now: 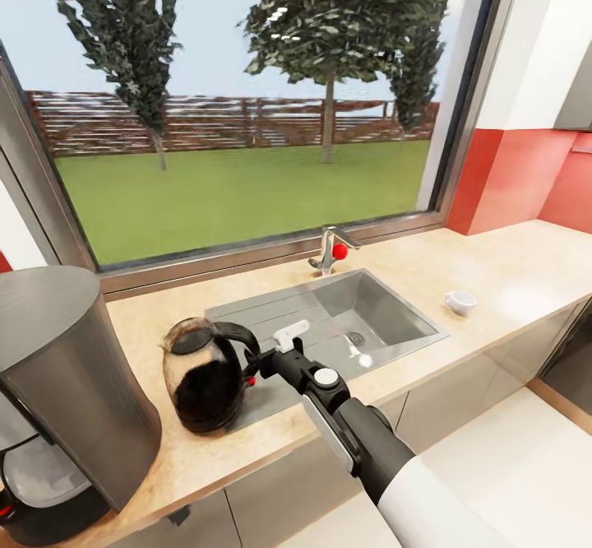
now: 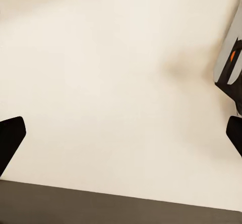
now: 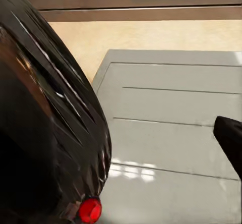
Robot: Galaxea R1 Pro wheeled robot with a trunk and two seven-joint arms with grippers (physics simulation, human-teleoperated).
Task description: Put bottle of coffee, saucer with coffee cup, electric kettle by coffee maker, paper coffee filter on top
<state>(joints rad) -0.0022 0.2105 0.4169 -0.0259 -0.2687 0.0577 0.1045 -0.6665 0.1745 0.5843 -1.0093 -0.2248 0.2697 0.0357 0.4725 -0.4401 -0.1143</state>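
Dark glass kettle (image 1: pixel 204 377) stands on the countertop (image 1: pixel 510 272), half over the sink's (image 1: pixel 386 318) drainboard, near the coffee maker (image 1: pixel 62 383) at the counter's left end. The right gripper (image 1: pixel 261 360) is at its handle, probably to carry or set it; whether the fingers pinch the handle I cannot tell. A cup (image 1: pixel 460 302) sits well apart, past the sink. Bare wood lies between kettle and maker; the front edge is close. The left gripper (image 2: pixel 121 133) hangs spread.

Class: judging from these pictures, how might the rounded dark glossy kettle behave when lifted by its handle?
The rounded dark glossy kettle looks smooth, so its body may be slippery. Held by the black handle on one side, it would probably swing or tilt. The right gripper is at that handle.
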